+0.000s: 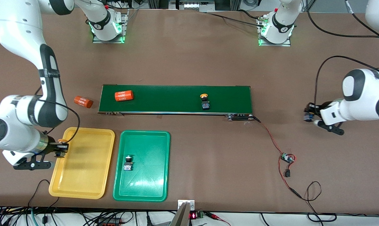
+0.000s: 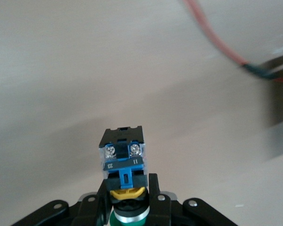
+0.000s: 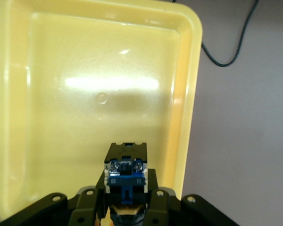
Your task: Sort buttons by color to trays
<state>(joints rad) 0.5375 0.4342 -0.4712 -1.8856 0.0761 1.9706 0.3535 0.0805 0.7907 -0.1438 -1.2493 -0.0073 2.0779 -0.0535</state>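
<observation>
My right pincer [image 3: 126, 207] pinches a yellow button [image 3: 126, 175] over the yellow tray [image 3: 19, 117]; its wrist view shows the tray's bare floor. My left pincer [image 2: 127, 200], over bare worktop [image 1: 208, 62], pinches a green button [image 2: 123, 153], body protruding past the fingertips.

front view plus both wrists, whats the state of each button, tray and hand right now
right hand: shut on a yellow-capped button, over the yellow tray's rim
left hand: shut on a green-capped button, over bare table at the left arm's end
yellow tray: nothing lying in it
green tray: one green button lying inside
belt button: yellow cap, lying on the conveyor belt
</observation>
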